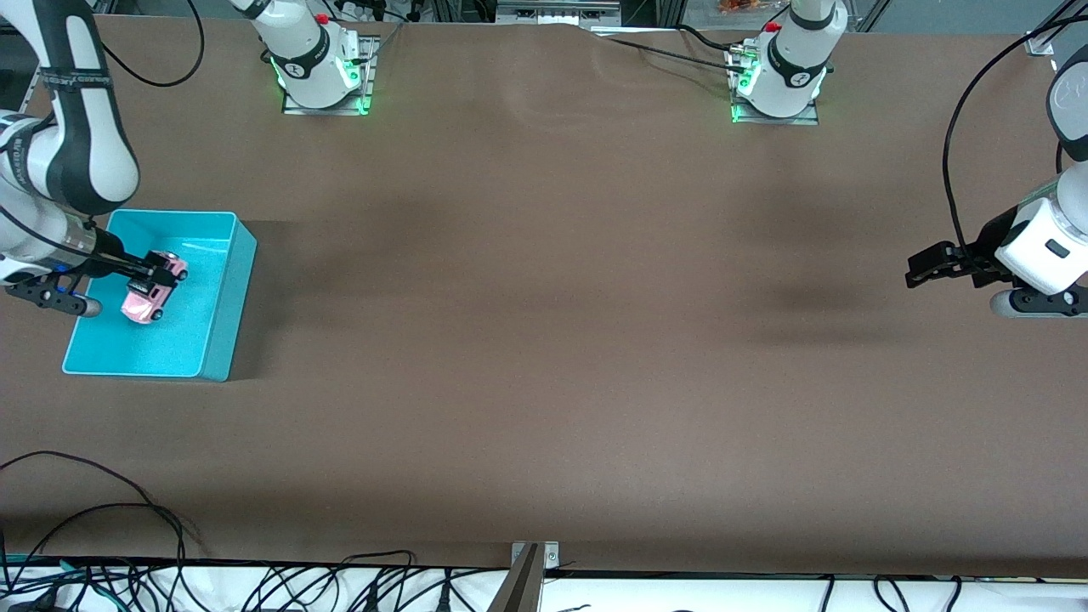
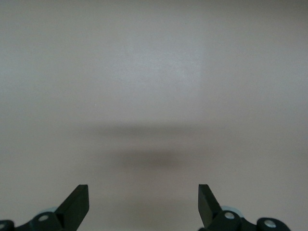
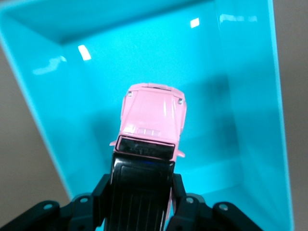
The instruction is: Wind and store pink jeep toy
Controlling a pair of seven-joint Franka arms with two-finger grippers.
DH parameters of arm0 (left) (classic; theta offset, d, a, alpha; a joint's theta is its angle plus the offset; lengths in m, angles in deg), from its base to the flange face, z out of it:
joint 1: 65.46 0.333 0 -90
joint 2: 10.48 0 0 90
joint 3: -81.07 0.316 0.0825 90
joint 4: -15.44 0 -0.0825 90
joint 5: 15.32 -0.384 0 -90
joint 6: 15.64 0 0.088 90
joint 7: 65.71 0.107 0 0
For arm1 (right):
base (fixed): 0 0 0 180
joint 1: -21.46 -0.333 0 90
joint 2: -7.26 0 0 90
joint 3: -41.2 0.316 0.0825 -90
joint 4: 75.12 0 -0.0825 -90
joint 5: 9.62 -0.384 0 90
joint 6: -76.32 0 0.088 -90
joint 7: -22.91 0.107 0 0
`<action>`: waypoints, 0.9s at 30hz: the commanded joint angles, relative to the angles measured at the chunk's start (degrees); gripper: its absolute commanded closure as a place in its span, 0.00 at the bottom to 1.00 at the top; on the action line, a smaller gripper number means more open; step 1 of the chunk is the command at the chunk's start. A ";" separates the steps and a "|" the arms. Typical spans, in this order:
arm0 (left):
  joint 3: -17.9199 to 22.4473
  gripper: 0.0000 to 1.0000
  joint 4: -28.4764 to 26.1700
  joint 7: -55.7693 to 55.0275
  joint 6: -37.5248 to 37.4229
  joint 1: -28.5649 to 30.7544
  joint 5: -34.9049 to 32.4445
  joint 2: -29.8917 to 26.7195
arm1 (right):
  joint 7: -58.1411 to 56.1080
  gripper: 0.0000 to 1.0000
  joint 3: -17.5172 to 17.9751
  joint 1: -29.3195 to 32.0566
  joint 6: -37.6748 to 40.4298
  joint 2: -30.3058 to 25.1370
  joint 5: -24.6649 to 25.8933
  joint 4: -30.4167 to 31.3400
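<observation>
We see the jeep (image 1: 151, 291) clamped at its black rear section by the right gripper (image 1: 158, 274), over the inside of the turquoise bin (image 1: 223, 280). The left gripper (image 1: 926, 265) waits, fingers (image 2: 77, 206) spread, over bare table (image 1: 544, 340).

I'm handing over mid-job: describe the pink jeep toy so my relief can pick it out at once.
Find the turquoise bin at the right arm's end of the table. Over its inside, the right hand is shut on the pink jeep toy. It is a tiny boxy car with a light pink body, black roof and dark wheels, the only pink thing in sight.
</observation>
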 commanded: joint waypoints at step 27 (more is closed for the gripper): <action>-0.39 0.00 -0.73 1.04 0.24 0.46 -0.83 -0.75 | -8.15 0.92 -0.32 4.98 -10.00 9.24 0.32 4.39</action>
